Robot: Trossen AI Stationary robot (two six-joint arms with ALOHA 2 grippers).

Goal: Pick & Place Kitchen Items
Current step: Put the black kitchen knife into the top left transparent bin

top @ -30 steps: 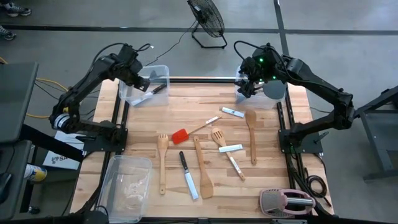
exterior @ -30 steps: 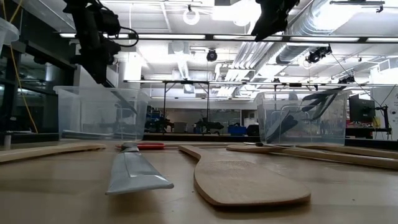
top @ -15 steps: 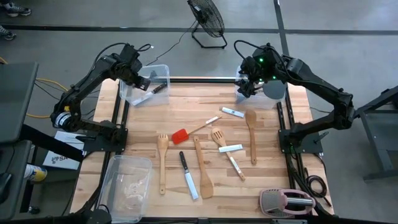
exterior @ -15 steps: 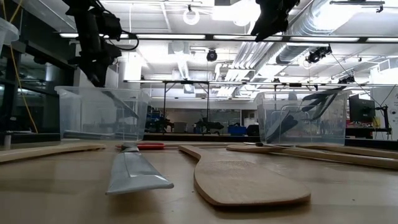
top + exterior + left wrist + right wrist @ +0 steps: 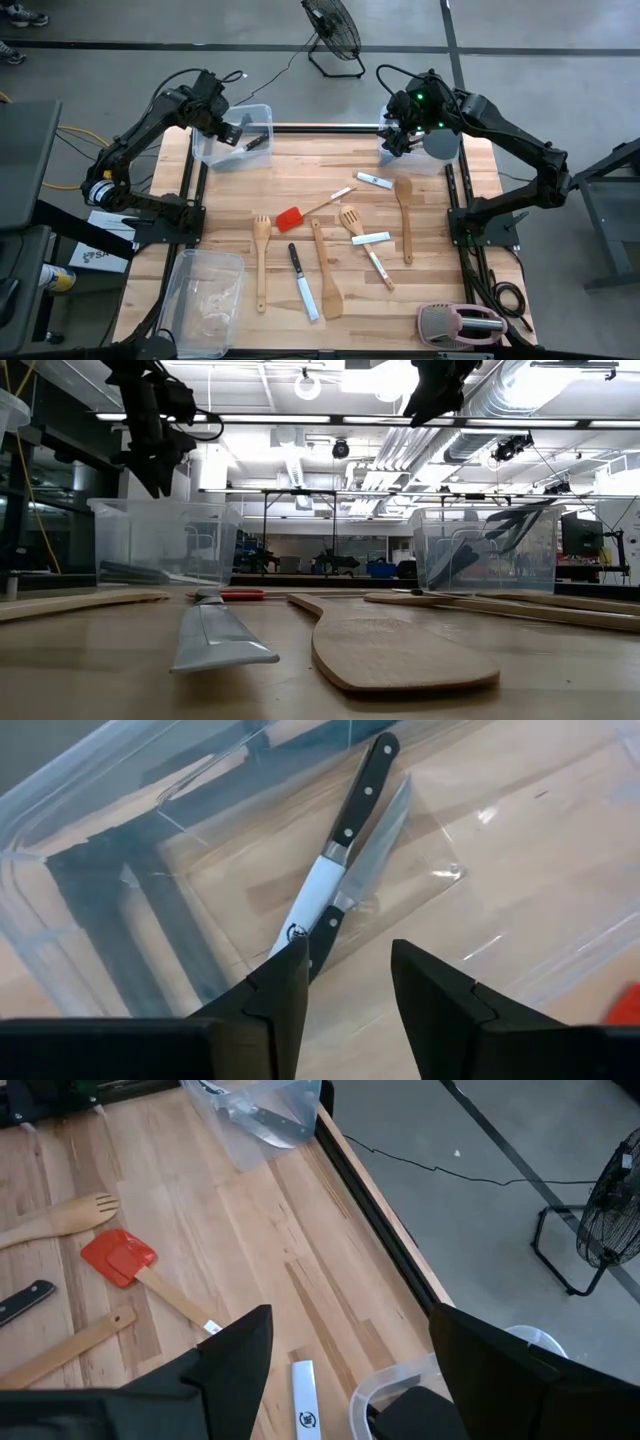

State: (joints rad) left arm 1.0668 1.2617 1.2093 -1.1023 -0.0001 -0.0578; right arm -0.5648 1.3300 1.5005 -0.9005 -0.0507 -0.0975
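Wooden bench [image 5: 230, 200] carries the work, with grey floor around it. Largest items are two clear bins: one at the far left corner [image 5: 262, 118], one at the far right corner [image 5: 440, 565]. A third bin [image 5: 205, 290] sits at the near left, and a pink-and-grey toaster [image 5: 462, 325] at the near right. The left gripper [image 5: 348, 982] hangs above the far left bin, fingers [image 5: 285, 990] parted narrowly and empty; two black-handled knives [image 5: 345, 850] lie side by side on that bin's floor. The right gripper [image 5: 350, 1365] hangs over the far right corner, fingers wide and empty. Wooden spoons [image 5: 404, 215], forked turners [image 5: 261, 260], more knives [image 5: 303, 285] and a small red spatula [image 5: 291, 218] lie mid-bench.
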